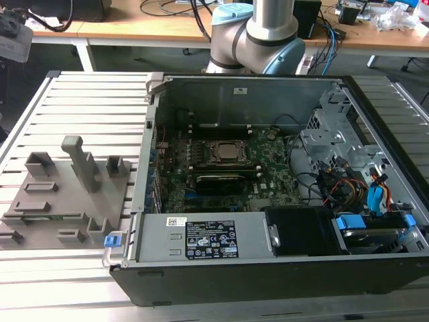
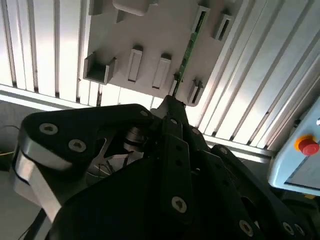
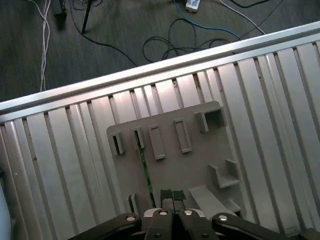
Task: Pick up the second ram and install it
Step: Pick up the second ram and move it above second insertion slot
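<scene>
The slatted metal desk (image 1: 80, 87) carries everything; on it, toward the exterior view's right, lies the open computer case (image 1: 268, 268) with its green motherboard (image 1: 268, 168) exposed; behind the case rises the base of the arm (image 1: 258, 27). Toward the exterior view's left of the case sits the grey slotted tray (image 1: 60, 194). The gripper (image 3: 172, 195) hangs above this tray, well clear of it as far as the first wrist view shows; its fingers (image 3: 166, 194) look pressed together, dark pad against dark pad, with nothing pinched between them. The second ram (image 3: 143, 167) stands on edge in one of the tray's narrow slots, a thin green line between two end brackets; in the second wrist view the same stick (image 2: 190, 47) runs along the tray from a far bracket toward the fingertips; it sits beneath the gripper and a little to one side, apart from it. The slot just beside it holds no stick. By my reading the task has hardly begun: the gripper is over the right part, but the grasp, the lift, the carry to the case and the seating in the motherboard are all undone; whether another stick already sits in the board, I cannot tell.
</scene>
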Motion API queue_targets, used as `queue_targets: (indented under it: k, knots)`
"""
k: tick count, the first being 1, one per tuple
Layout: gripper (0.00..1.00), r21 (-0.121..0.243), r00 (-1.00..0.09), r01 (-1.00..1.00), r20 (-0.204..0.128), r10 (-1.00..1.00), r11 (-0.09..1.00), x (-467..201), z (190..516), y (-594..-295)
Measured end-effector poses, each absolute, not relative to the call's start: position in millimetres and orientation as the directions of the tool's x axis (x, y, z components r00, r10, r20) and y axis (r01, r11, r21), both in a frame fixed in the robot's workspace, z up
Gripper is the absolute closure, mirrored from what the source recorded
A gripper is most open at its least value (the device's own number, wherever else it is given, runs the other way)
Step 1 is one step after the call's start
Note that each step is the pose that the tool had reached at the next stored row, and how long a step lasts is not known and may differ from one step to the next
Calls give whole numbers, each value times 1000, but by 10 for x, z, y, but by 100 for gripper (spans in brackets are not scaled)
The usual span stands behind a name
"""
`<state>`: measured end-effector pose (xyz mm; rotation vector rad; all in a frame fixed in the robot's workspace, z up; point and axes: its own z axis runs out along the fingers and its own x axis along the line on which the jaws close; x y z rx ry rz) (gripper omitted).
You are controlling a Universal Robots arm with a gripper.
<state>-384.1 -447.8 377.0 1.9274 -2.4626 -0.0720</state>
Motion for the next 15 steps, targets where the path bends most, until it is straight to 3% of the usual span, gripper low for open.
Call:
queue_targets:
  k: [7,15]
  knots:
    - [89,45,-38,-998,-18,-999,37,-3841,3770,-4478]
    - [89,45,66,-997,-18,-998,-67,-3841,3770,-4478]
